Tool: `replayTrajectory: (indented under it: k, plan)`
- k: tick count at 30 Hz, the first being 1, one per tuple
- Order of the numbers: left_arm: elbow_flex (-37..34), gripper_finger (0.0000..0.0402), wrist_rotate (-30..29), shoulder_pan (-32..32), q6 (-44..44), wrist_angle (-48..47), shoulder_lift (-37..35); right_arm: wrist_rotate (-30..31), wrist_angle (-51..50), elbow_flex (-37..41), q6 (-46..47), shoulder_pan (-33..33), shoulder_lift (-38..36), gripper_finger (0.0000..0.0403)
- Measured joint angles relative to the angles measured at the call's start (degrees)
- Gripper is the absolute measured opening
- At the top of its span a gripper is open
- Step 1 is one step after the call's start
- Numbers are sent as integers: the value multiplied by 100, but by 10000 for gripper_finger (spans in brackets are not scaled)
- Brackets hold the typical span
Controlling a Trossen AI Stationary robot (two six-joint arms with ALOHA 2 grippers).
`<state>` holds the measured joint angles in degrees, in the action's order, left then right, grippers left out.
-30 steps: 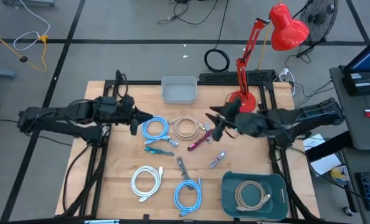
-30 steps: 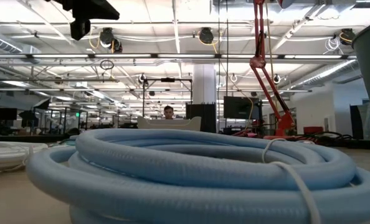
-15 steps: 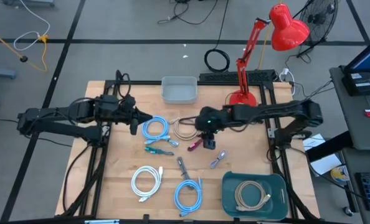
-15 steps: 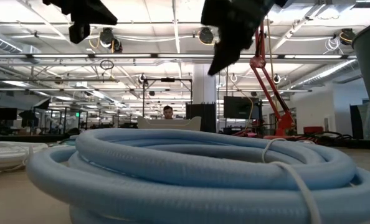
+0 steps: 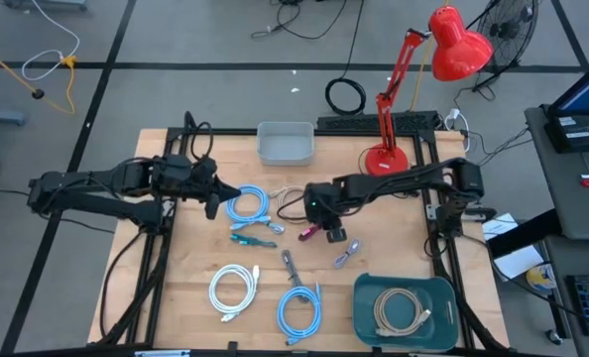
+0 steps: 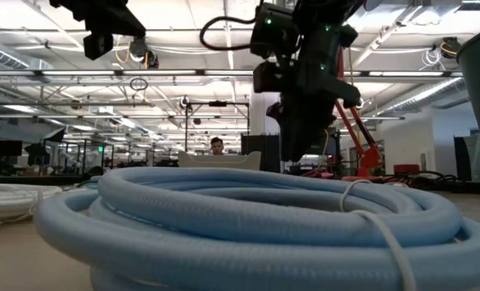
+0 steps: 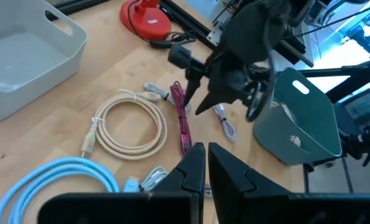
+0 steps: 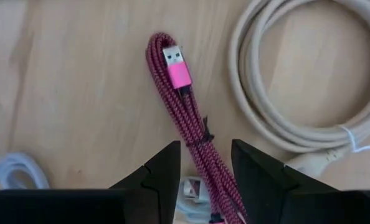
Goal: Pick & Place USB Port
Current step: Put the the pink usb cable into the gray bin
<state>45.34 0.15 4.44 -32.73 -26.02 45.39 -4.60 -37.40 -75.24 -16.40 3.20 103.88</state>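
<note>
The right fingers stand apart, straddling the bundled pink cable without touching it; its USB plug lies just ahead of them on the tabletop, beside the beige coil. From above, the right gripper hangs over the pink cable near the tabletop's middle, with the beige coil just beside it and a small white cable near it toward the green bin. A second ago this arm was high over the middle, half a second ago it was coming down, and now it has come lower over the cable, its elbow folded closer in. The cable itself has not moved. The left fingers are pressed together and hold nothing; the left gripper hovers beside a blue coil where it was a second ago. Farther out lie a grey tray, a white coil and a second blue coil; the green bin holds another beige cable. In the low view the right gripper now hangs in mid-picture, where a second ago it was absent
</note>
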Motion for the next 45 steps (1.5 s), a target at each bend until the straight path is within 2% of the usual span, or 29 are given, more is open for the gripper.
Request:
replayTrajectory:
  k: [8,18,25,30,38,42,45]
  plan:
    - [0,21,-21,-107,-82,0,0,46,135,0,-236,0,303,134]
    - [0,21,-172,-247,-175,2,0,447,215,0,-291,68,297,134]
    - [0,21,-183,-263,-207,7,-2,245,223,308,-121,86,296,134]
    - [0,21,-181,-263,-207,7,-1,-166,264,623,216,76,272,134]
    - [0,21,-178,-259,-164,4,0,-170,323,695,305,-69,267,133]
    - [0,21,-180,-259,-113,-2,0,-142,338,695,374,-160,266,117]
    - [0,21,-182,-259,-96,-50,0,-152,498,695,555,-180,266,88]
